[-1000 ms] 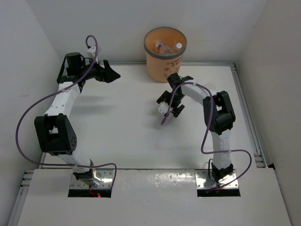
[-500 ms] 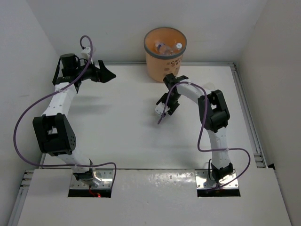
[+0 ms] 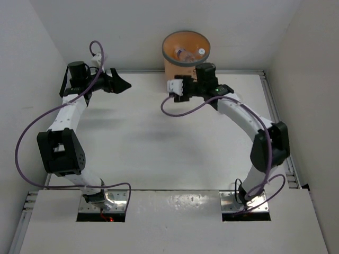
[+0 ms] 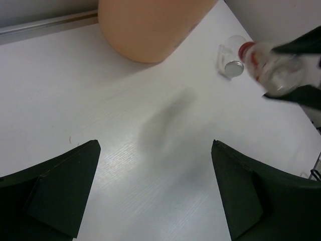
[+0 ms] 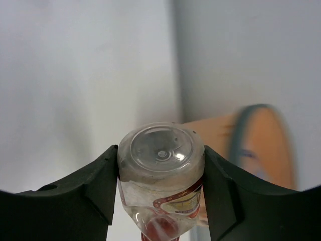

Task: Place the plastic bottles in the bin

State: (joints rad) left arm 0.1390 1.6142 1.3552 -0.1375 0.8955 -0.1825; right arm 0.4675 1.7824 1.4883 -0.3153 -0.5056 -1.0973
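- White table (image 3: 148, 137) and plain pale walls surround your two arms.
- Your right pincer (image 3: 177, 86) is clenched on the red-capped bottle (image 5: 160, 150). The wrist view shows both fingers pressed against its sides, with the clear base facing the camera and the cap pointing away.
- A second ago that pincer stood wide open, low over the middle of the table. It has since closed and swung up and away toward the far edge, so the pick looks done and the carry is under way.
- From the pincer outward, the bottle is held off the table, just in front of the bin (image 3: 172, 69) and to its left. It is not yet over the rim.
- Other bottles (image 3: 183, 53) already lie inside the bin (at least two show).
- Another clear bottle (image 4: 229, 59) lies on the table close to the held one, as seen from the left wrist.
- Your left pincer (image 3: 122, 80) hangs released, jaws spread wide, well apart at the far left. It has hardly moved.
- You likely need to bring the bottle above the bin's mouth before letting go.
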